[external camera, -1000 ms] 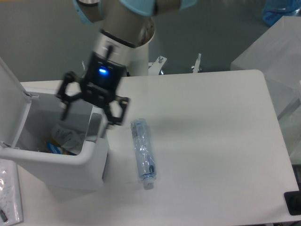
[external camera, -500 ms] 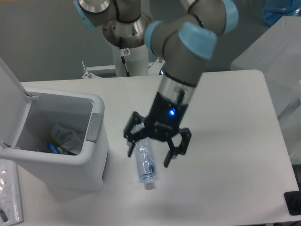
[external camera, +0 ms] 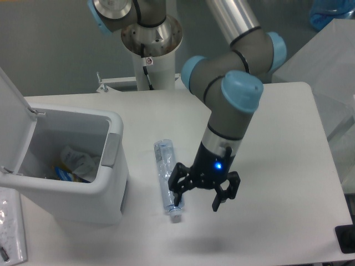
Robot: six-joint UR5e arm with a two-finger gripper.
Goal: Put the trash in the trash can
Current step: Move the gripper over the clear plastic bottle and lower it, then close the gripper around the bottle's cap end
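Tool spread, pinching nothing, still well above tabletop. Plastic bottle flat on tabletop, just left of tool in view, near finger high above its capped end, only overlapping it in view. Long axis running roughly near-far in view, white cap at near end. Tool centre offset right of that axis, toward cap end. Needs shift left and fingers straddling across the axis, probably mid-body. Trash can further left, just beside bottle, lid up, wrapper already inside.
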